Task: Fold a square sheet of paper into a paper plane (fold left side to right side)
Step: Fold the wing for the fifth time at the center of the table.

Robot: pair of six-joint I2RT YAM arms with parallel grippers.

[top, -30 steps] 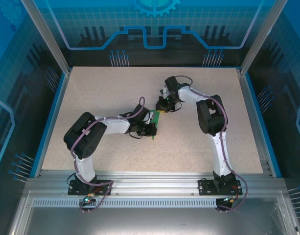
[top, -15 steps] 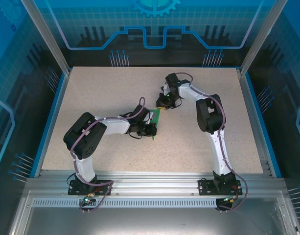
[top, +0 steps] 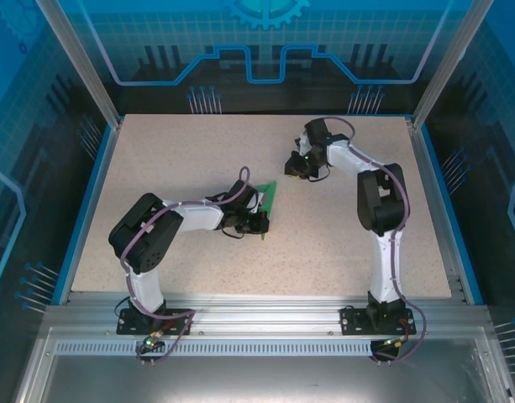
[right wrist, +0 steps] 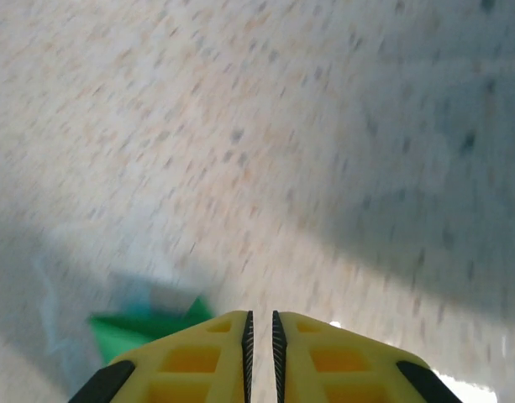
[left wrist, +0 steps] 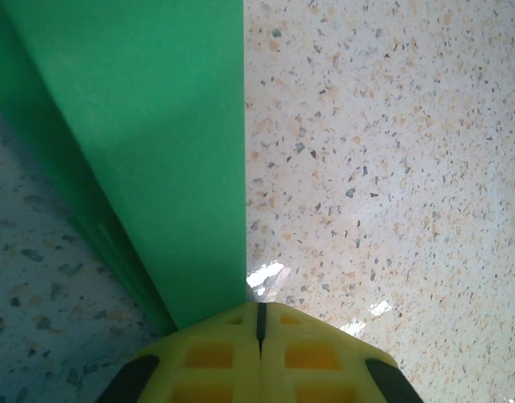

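Observation:
The square sheet of paper lies mid-table as a narrow, creased, bright-green pointed shape, its tip toward the near side. My left gripper sits at its near end, jaws shut. In the left wrist view the green paper runs out from under the left gripper, whose left fingertip rests on the paper's end. My right gripper hovers to the right of the far end, apart from the paper. In the blurred right wrist view a green corner of paper shows left of the right gripper; its jaws stand a thin slit apart with nothing between them.
The speckled beige table has a blue raised rim on its sides and an aluminium rail at the near edge. The left arm lies low across the left-centre; the right arm reaches up the right side.
The right gripper has left the paper's far end and swung right and slightly back. The paper's wider end now lies uncovered. The left gripper has held still.

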